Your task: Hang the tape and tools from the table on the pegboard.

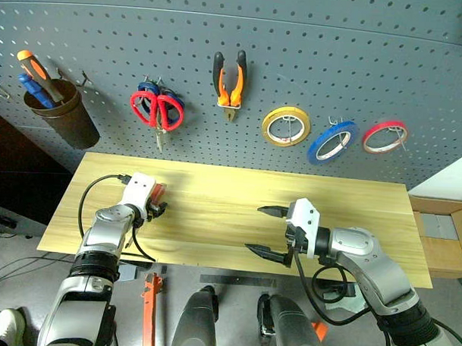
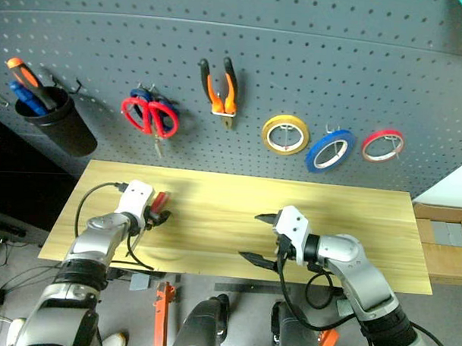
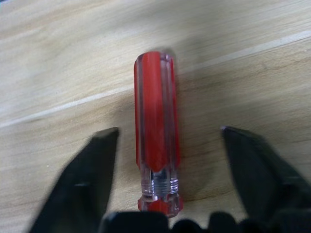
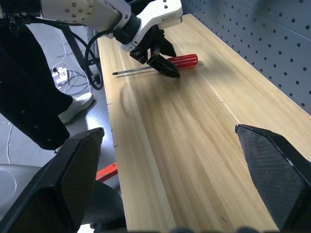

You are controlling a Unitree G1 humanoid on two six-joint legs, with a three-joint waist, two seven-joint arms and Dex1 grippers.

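The left pincer (image 1: 158, 208) is low over the left part of the tabletop (image 1: 215, 195). Its two black fingers (image 3: 82, 184) stand on each side of the red tool (image 3: 156, 131). There is a gap on both sides, so the fingers are apart and do not squeeze the tool. The tool lies flat on the wood, with its thin metal rod (image 4: 133, 71) sticking out toward the near edge of the tabletop.

The right pincer (image 1: 265, 231) is held over the middle of the tabletop and points to the left. Its fingers are spread wide, with nothing between them.

The pegboard (image 1: 311, 54) is on the wall behind the tabletop. On its far left hangs a dark cup (image 1: 62, 114). In the cup stand a tool with an orange and black handle (image 1: 36, 69) and a tool with a blue handle (image 1: 33, 90). Their handles poke up out of the top.

Next to the cup hang the red scissors (image 1: 157, 110), with blue scissors (image 1: 148, 89) behind them on the same spot. Then come the orange pliers (image 1: 230, 80), hanging with their nose down. After that hang three tape rings in a row: a yellow ring (image 1: 286, 126), the blue ring (image 1: 332, 142) and a red ring (image 1: 385, 137). The blue ring hangs between the other two.
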